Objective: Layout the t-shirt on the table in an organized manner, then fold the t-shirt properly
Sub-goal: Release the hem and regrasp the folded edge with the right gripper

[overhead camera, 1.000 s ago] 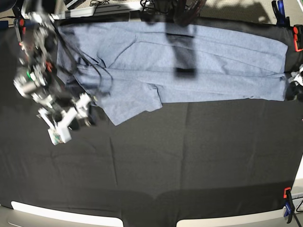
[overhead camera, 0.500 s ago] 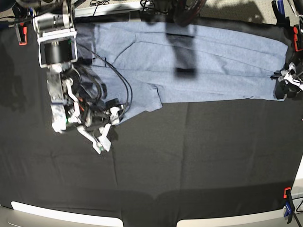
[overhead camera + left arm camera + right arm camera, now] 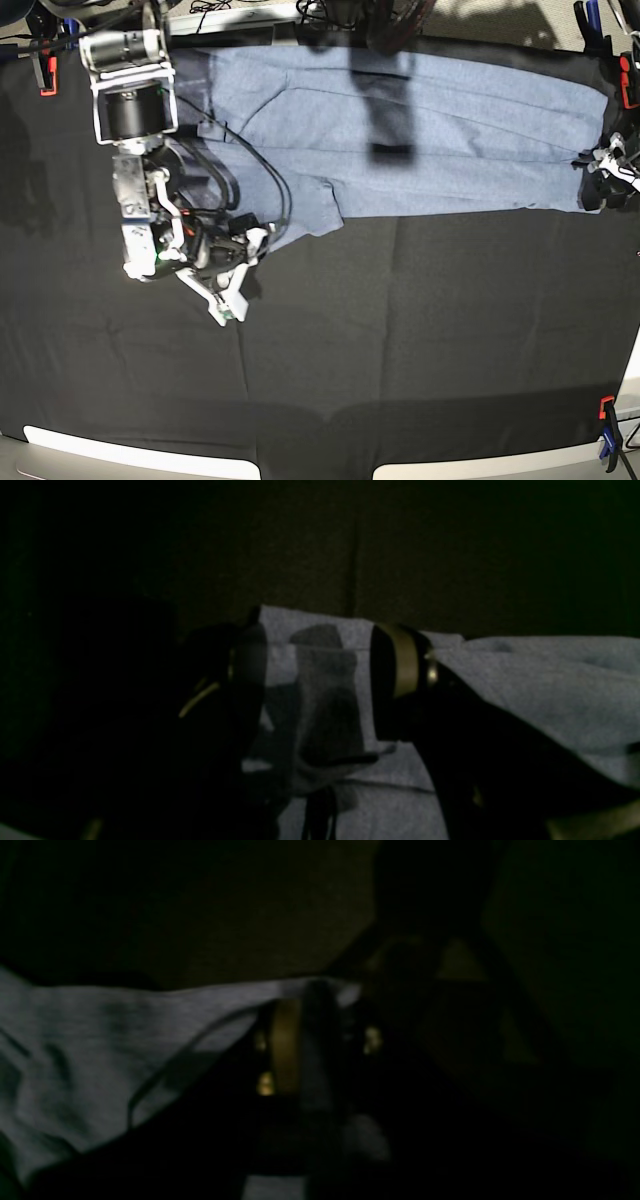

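Layout step: right gripper [image 3: 320, 1040] seems to be closing on the t-shirt [image 3: 420, 130] corner (dim view); left gripper [image 3: 320, 680] gapes over the hem. Next, close left, spread.

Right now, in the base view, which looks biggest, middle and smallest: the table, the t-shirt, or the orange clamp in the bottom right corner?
1. The table: it fills nearly the whole view.
2. The t-shirt: a long strip across the top of the table.
3. The orange clamp: tiny, at the table's edge.
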Robot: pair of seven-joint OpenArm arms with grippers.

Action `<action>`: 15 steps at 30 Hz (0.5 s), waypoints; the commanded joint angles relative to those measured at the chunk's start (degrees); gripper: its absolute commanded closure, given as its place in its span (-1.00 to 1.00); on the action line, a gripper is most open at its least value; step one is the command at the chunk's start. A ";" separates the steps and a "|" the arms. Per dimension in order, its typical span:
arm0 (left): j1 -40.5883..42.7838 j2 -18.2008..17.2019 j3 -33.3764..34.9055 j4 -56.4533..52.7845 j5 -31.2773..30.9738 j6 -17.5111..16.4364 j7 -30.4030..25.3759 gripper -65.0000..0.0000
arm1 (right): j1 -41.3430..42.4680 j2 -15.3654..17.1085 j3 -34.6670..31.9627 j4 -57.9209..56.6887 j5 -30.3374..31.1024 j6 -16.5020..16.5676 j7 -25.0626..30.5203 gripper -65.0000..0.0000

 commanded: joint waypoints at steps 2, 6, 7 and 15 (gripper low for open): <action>-0.63 -1.27 -0.37 1.01 -0.92 -0.24 -1.38 0.05 | 1.18 -0.83 0.04 0.59 -0.09 1.77 -0.02 0.94; -0.63 -1.27 -0.37 1.01 -0.92 -0.24 -1.38 0.05 | 1.22 -1.40 0.04 3.02 -3.13 2.34 0.39 1.00; -0.63 -1.27 -0.37 1.01 -0.92 -0.24 -1.53 0.05 | 1.20 -1.40 0.04 4.33 -3.80 2.34 0.37 1.00; -0.61 -1.27 -0.37 1.01 0.24 -0.24 -1.79 0.05 | -3.56 -1.40 0.04 20.70 -3.91 2.36 -4.24 1.00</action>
